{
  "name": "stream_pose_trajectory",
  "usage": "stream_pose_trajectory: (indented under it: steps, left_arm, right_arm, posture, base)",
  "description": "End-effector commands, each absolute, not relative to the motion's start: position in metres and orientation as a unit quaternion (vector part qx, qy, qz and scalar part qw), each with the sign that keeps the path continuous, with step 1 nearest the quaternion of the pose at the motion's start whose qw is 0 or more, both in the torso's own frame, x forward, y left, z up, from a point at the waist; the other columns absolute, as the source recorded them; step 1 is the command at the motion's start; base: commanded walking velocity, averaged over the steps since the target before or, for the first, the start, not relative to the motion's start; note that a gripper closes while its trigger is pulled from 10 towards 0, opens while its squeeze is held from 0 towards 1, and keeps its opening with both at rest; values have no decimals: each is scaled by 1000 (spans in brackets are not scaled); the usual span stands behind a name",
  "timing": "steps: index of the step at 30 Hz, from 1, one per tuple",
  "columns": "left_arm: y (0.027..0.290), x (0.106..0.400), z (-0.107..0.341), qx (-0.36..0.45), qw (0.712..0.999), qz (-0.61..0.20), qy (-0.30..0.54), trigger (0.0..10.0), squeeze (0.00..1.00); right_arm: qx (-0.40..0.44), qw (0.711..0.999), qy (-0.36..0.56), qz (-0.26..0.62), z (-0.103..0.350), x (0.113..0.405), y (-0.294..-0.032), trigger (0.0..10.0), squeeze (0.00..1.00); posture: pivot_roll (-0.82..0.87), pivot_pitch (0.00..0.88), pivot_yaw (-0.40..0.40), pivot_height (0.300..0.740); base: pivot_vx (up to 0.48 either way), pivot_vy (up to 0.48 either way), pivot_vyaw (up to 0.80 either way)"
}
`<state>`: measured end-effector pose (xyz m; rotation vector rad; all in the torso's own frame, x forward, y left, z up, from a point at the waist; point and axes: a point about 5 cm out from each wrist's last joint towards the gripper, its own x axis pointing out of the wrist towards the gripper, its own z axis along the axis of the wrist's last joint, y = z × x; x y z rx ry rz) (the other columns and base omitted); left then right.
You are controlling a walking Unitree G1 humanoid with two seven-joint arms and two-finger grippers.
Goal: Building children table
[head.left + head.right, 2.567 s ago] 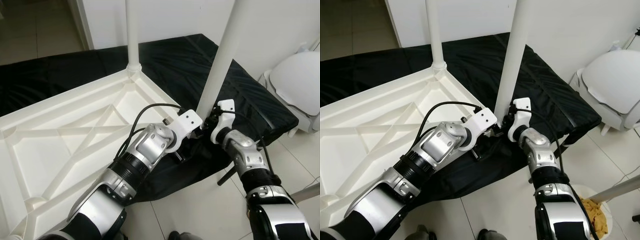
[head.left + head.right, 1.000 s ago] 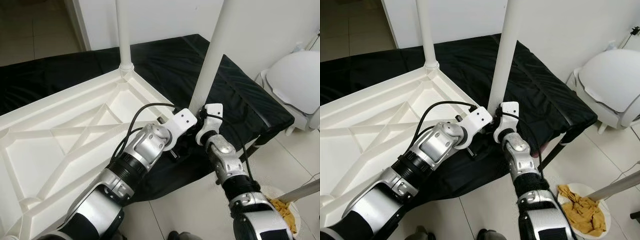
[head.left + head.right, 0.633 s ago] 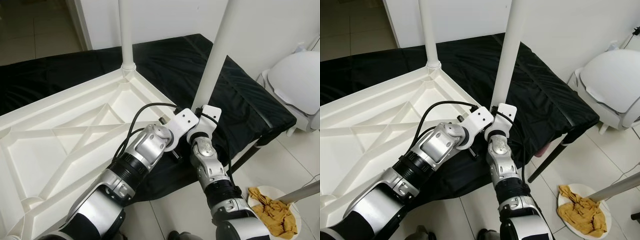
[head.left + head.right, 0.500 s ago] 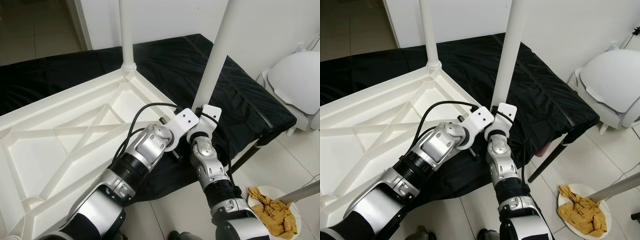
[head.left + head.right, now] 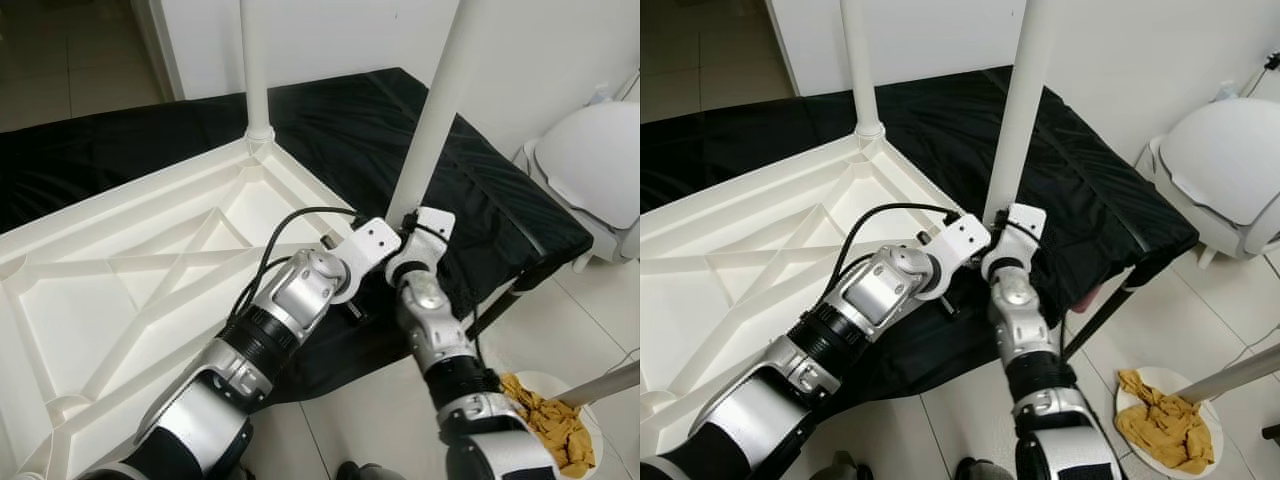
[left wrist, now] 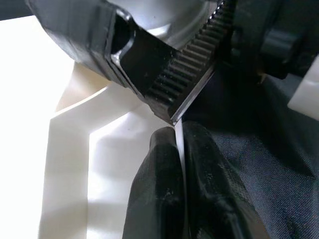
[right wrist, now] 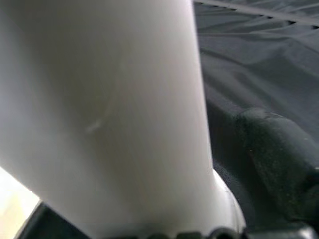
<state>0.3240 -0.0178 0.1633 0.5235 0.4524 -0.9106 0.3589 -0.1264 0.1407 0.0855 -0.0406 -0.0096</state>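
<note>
The white plastic table top (image 5: 130, 270) lies upside down on a black mat. One white leg (image 5: 256, 70) stands in its far corner. A second white leg (image 5: 435, 110) stands upright at the near right corner. My right gripper (image 5: 408, 222) is open around the base of this leg. In the right wrist view the leg (image 7: 109, 109) is very close, with one black finger (image 7: 279, 164) beside it. My left gripper (image 5: 388, 258) sits low at the same corner, touching the right wrist. In the left wrist view its fingers (image 6: 159, 194) pinch the thin white rim (image 6: 178, 142).
The black mat (image 5: 340, 110) covers a raised bench under the table top and ends at the bench's edge on the right. A white domed container (image 5: 590, 170) stands at the far right. A plate of yellow scraps (image 5: 548, 432) lies on the tiles beside my right arm.
My right forearm has swung to the left while its gripper stays on the leg's base. The left arm holds its place. The camera has shifted slightly.
</note>
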Motion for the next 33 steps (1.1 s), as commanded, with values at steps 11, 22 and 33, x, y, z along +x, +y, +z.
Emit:
stream_pose_trajectory:
  steps: [11,22,33]
  left_arm:
    - [-21,324,173,263,836,-440,196,10000,0]
    - [-19,324,174,266,835,-439,197,10000,0]
    - [-19,323,173,268,832,-444,199,10000,0]
  right_arm:
    - [-24,985,-15,172,148,365,-172,10000,0]
    - [-78,947,-5,312,145,360,-172,10000,0]
    - [-94,926,10,365,143,359,-177,0,0]
  posture:
    - [-92,64,6,740]
    - [-85,64,16,740]
    - [-85,60,24,740]
  base:
    - [0,0,0]
    - [0,0,0]
    - [0,0,0]
